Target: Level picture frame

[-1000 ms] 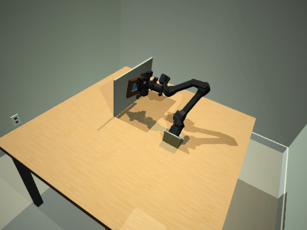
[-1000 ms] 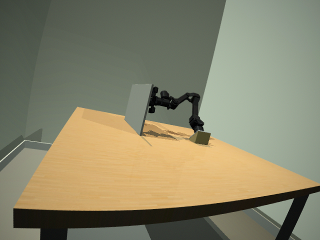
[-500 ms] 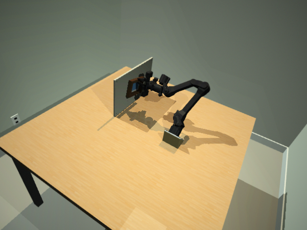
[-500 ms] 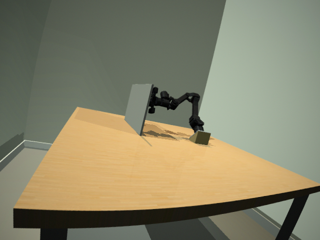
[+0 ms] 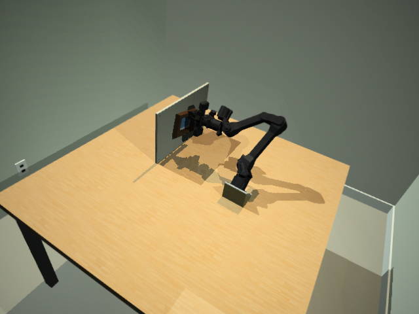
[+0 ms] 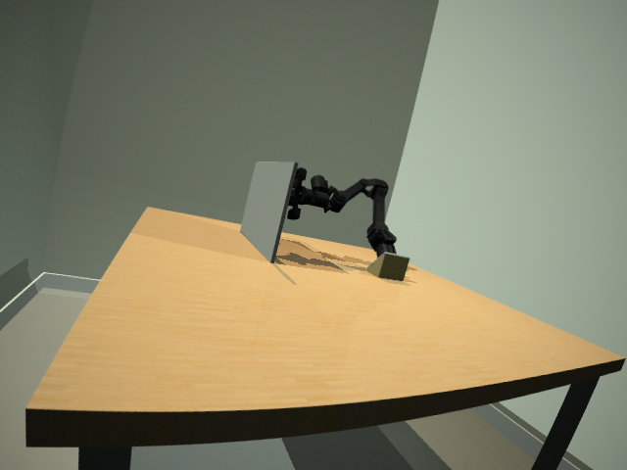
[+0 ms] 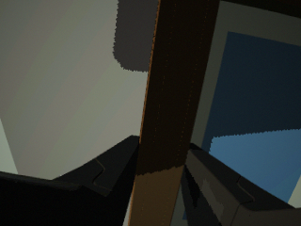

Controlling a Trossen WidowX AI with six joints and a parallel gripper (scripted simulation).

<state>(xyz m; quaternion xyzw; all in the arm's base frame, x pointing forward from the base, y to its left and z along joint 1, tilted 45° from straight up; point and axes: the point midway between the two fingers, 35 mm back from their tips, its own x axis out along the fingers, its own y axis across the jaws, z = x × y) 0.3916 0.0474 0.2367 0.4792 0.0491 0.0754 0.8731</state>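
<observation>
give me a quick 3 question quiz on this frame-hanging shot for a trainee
1. True or false: the jaws are open and away from the picture frame.
2. Which part of the frame is gripped: A) the blue picture, B) a wooden side bar, C) the hidden strip?
3. What does the frame hang against?

Key:
1. False: the gripper is shut on the frame.
2. B.
3. The grey wall panel standing on the table.
</observation>
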